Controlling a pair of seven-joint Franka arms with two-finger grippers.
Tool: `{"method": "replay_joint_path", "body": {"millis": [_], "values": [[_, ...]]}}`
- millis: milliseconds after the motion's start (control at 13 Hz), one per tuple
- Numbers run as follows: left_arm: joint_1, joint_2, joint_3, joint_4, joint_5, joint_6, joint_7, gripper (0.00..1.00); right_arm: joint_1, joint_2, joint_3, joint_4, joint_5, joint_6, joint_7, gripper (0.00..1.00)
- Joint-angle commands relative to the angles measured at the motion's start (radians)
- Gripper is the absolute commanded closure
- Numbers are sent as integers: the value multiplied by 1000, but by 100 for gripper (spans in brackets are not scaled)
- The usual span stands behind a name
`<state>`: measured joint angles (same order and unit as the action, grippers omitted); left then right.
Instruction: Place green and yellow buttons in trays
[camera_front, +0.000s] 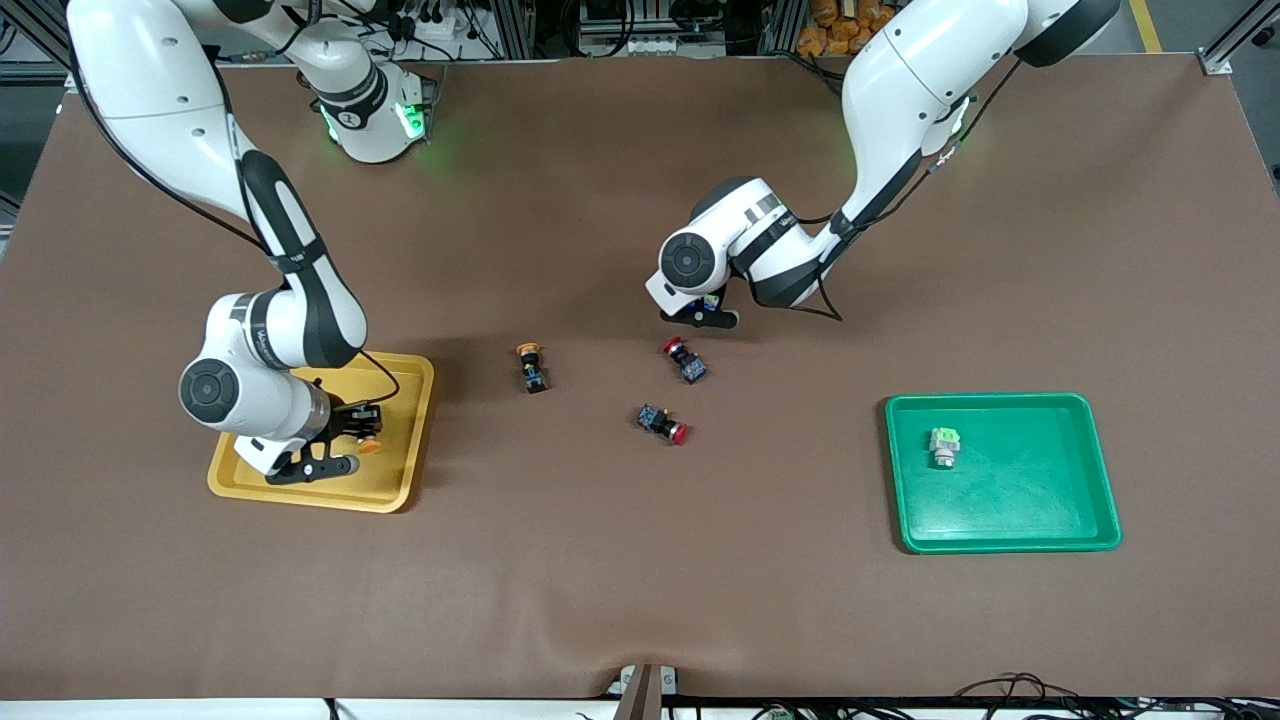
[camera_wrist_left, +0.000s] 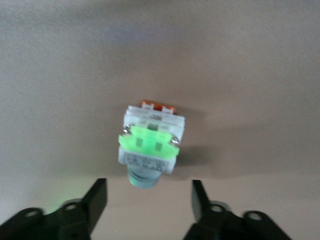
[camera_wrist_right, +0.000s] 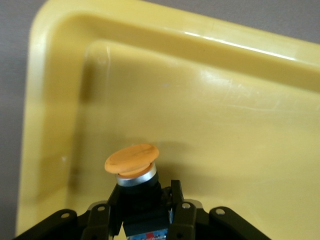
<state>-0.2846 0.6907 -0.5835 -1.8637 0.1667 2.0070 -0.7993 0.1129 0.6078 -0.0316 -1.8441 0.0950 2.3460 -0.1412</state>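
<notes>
Brown matting covers the surface (camera_front: 600, 560). Right jaws (camera_wrist_right: 145, 212), over the yellow tray (camera_wrist_right: 240, 125), are closed on an orange-capped button (camera_wrist_right: 132, 162). Left jaws (camera_wrist_left: 149, 200) stand parted, a green-and-white button (camera_wrist_left: 150, 145) lying just ahead of them, untouched. Another green-and-white button (camera_front: 944, 446) rests in the green tray (camera_front: 1050, 500).

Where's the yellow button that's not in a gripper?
In the front view, the loose yellow button lies on the table between the yellow tray and the two red buttons.

Two red-capped buttons (camera_front: 684, 360) (camera_front: 663, 424) lying mid-table on their sides, brown table mat (camera_front: 640, 600)
</notes>
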Motion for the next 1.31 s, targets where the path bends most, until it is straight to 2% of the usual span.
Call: {"method": "replay_joint_path", "body": {"millis": [0, 231, 308, 385, 462, 692, 1000, 1231], "values": [[19, -23, 1, -16, 24, 26, -20, 62, -30, 23, 18, 3, 14, 21, -38, 100], [21, -20, 2, -8, 22, 27, -18, 77, -29, 29, 18, 3, 14, 38, -41, 100], [19, -16, 1, 1, 21, 26, -26, 98, -29, 29, 18, 3, 12, 38, -49, 86], [21, -14, 2, 4, 20, 26, -29, 100, -29, 29, 18, 3, 14, 38, -58, 23], [21, -16, 2, 5, 20, 26, -31, 100, -26, 29, 18, 3, 14, 38, -58, 0], [33, -28, 1, 30, 19, -5, -26, 100, -19, 27, 18, 2, 14, 36, -58, 0], [58, -30, -3, 197, -18, -206, -14, 100, -18, -26, 38, -32, 15, 13, -52, 0], [87, -30, 1, 274, -18, -237, -17, 100, -18, -74, 48, -32, 19, -68, -47, 0]]}}
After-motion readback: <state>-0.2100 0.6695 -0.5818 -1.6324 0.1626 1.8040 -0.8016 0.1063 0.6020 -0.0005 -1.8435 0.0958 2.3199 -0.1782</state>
